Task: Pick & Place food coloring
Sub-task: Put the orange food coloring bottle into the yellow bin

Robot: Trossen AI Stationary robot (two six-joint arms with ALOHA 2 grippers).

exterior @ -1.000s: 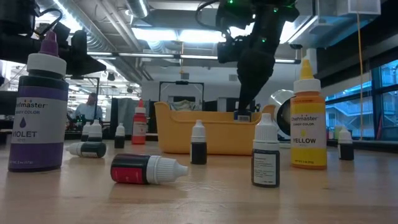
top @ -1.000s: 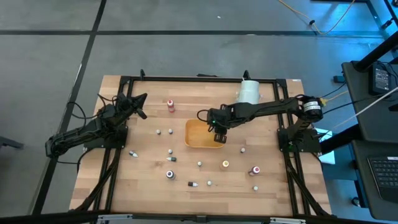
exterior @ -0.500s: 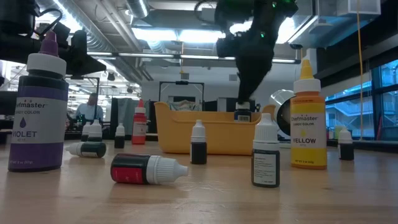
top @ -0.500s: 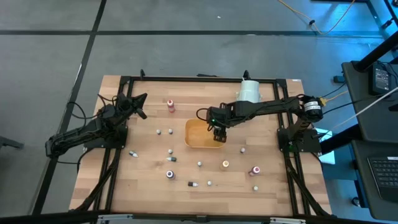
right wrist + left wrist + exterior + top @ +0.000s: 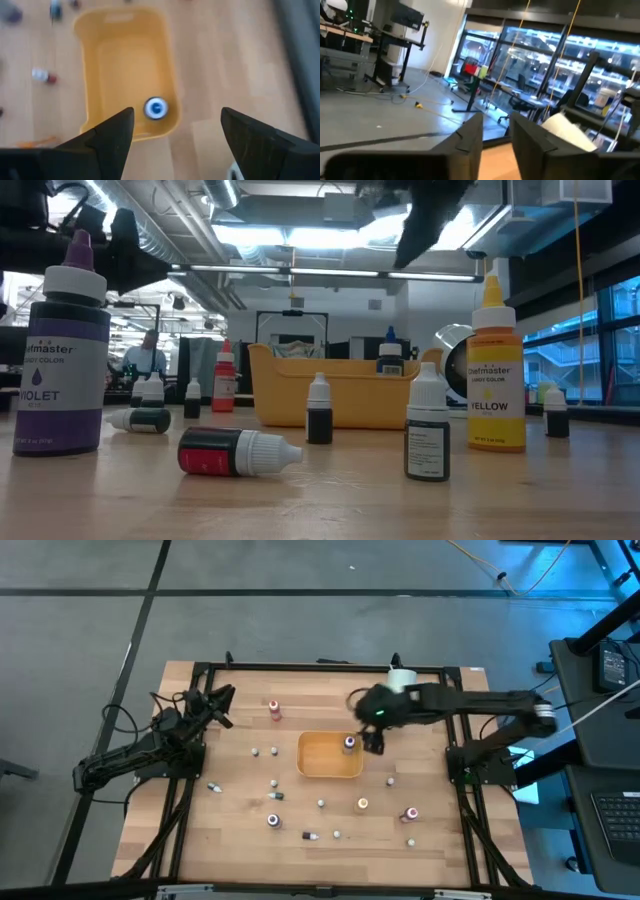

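The orange tray [image 5: 325, 770] sits in the middle of the table. One blue-capped food coloring bottle [image 5: 349, 743] stands upright on the tray's floor near its right end, also seen in the right wrist view [image 5: 156, 108] and the low view [image 5: 390, 356]. My right gripper [image 5: 373, 742] hangs open, well above the tray's right end, with nothing between its fingers [image 5: 176, 117]. Several more food coloring bottles stand or lie on the wood around the tray, such as a red-capped one [image 5: 273, 708] and a yellow one [image 5: 362, 804]. My left gripper [image 5: 224, 698] rests at the far left, open and holding nothing [image 5: 496, 134].
A large white cylinder [image 5: 401, 686] stands at the far edge, right of centre. Close to the low camera stand a violet bottle [image 5: 65, 360] and a yellow one [image 5: 495, 375], and a red bottle [image 5: 238, 452] lies on its side. A black frame [image 5: 300, 667] runs round the table.
My right gripper has risen quickly out of the tray and drifted a little toward the table's right edge. The blue-capped bottle that it stood over stays upright in the tray, now free of the fingers.
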